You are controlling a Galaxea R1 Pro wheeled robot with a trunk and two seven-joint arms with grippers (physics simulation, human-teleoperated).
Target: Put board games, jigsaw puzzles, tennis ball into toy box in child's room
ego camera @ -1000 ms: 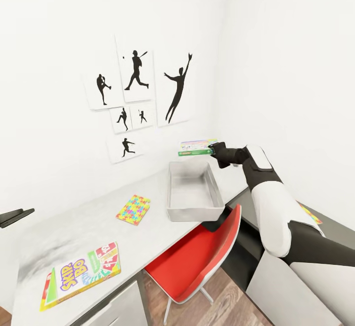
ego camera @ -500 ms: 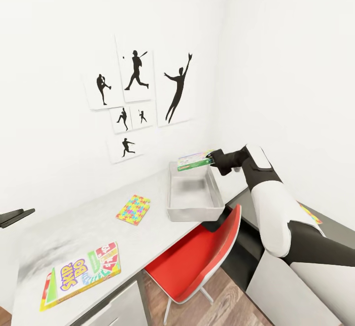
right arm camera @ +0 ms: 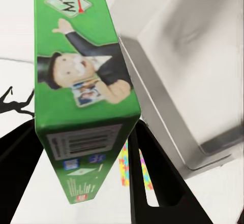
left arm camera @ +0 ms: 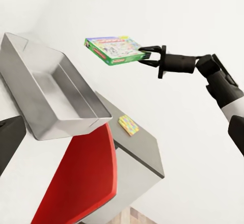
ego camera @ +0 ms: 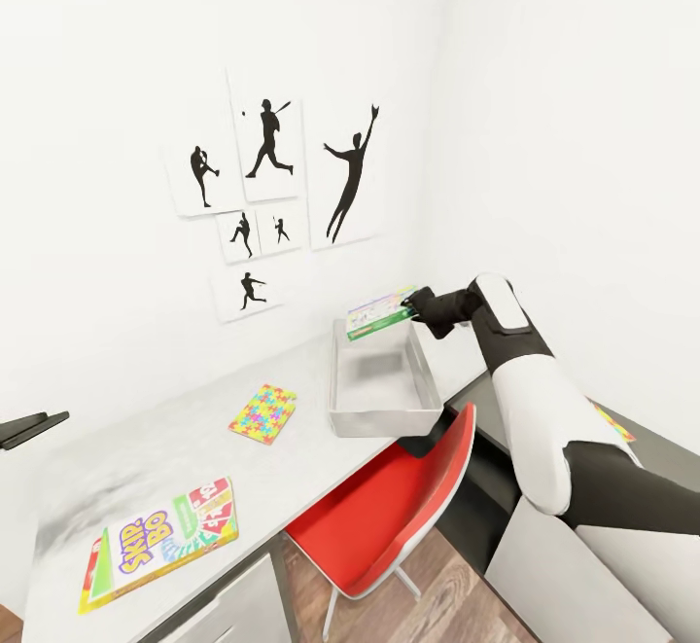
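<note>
My right gripper (ego camera: 413, 307) is shut on the edge of a pale and green board game (ego camera: 381, 312), holding it tilted in the air over the far end of the light grey toy box (ego camera: 335, 400) on the table (ego camera: 175, 448). The left wrist view shows that board game (left arm camera: 114, 50) above the toy box (left arm camera: 96, 115), well apart from it. One jigsaw puzzle (ego camera: 262, 412) lies flat on the table left of the toy box. The Skip-Bo board game (ego camera: 160, 541) lies at the table's near left end. My left gripper (ego camera: 39, 424) hovers open at the far left.
A red chair (ego camera: 389, 507) is pushed under the table below the toy box. To the right stands a lower dark grey desk (ego camera: 671, 458) with a second jigsaw puzzle (ego camera: 612, 421) on it. White walls with black athlete pictures (ego camera: 272, 186) close the corner behind the table.
The right gripper has carried the board game down and a little left towards the toy box, and the game now tilts more. The left gripper and the camera have stayed put.
</note>
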